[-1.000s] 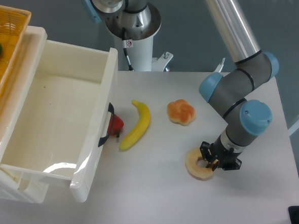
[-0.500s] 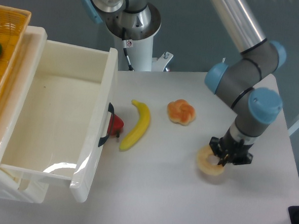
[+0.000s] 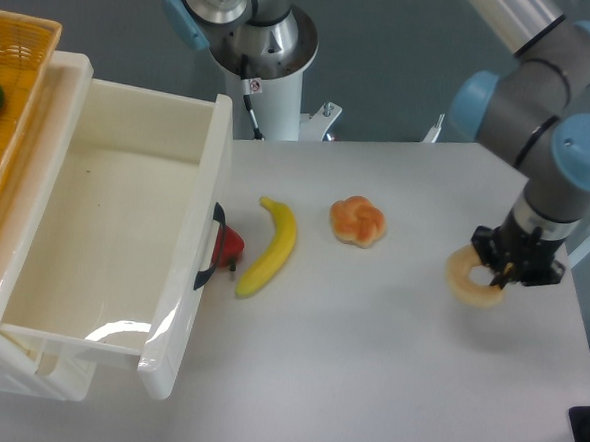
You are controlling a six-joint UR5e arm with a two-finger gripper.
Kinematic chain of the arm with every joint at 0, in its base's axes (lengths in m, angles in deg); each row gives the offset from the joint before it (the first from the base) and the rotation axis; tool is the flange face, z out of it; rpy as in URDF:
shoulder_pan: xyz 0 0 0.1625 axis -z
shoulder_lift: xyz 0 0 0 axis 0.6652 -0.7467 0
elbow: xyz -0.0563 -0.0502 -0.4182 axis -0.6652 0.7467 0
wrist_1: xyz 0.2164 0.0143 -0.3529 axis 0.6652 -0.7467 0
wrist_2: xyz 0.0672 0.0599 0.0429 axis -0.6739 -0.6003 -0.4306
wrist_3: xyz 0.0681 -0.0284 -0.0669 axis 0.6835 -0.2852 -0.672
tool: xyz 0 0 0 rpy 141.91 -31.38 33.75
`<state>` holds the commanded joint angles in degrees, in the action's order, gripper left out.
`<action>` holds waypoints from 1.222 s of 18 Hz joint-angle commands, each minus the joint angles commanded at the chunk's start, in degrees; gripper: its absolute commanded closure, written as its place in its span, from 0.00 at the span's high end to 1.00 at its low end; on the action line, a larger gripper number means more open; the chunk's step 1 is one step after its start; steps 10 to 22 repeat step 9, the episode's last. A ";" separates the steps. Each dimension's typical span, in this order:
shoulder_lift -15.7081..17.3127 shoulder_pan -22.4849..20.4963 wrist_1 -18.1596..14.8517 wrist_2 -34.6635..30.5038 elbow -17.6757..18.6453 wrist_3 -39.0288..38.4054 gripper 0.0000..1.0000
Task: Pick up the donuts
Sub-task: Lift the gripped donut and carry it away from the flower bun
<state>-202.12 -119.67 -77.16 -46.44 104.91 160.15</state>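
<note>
Near the right edge of the tabletop (image 3: 366,366), gripper (image 3: 499,275) has its jaws closed on the right rim of the donut (image 3: 472,279), which appears raised well above the surface. Orange-brown bun (image 3: 358,221) and banana (image 3: 271,247) lie toward the centre; white bin (image 3: 103,239) at left edge.

The donut (image 3: 472,279) looks dry, pale and matt. The bun (image 3: 357,221) is a bit shiny on top. The banana (image 3: 271,247) has smooth skin. The white bin (image 3: 123,241) is glossy plastic. The basket (image 3: 11,113) is woven. The table (image 3: 365,386) is smooth and matt.
</note>
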 joint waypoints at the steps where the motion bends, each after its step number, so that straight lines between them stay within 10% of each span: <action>1: 0.09 0.18 0.00 -0.27 -0.09 0.18 0.00; 22: 0.88 0.27 -0.18 -0.98 -0.35 2.99 0.00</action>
